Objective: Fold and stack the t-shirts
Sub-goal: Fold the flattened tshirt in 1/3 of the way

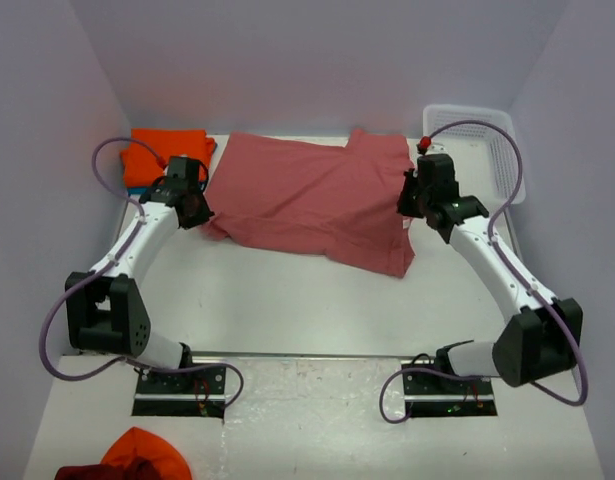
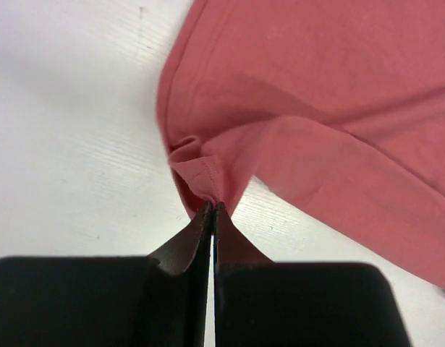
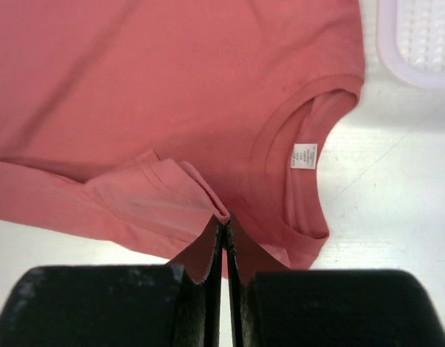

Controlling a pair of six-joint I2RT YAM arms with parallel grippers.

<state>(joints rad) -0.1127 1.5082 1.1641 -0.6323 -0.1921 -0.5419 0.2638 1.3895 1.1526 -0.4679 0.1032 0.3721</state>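
Plainly, left claw (image 2: 213, 207) and right claw (image 3: 223, 223) each tight on salmon t-shirt (image 1: 307, 195) edges; orange t-shirt (image 1: 152, 150) half-hidden.

Robotics lab cell: plain pale walls (image 1: 317, 60) around a white table (image 1: 287, 310) with bolted-down arm bases (image 1: 177, 385).

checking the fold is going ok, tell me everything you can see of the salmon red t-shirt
The salmon-red t-shirt is soft matte knit cloth, lying spread but wrinkled on the white table. It has a ribbed round neckline with a small white tag inside, and stitched hems. The left gripper is shut on a bunched hem corner at one end; the right gripper is shut on a lifted flap beside the neckline at the other.
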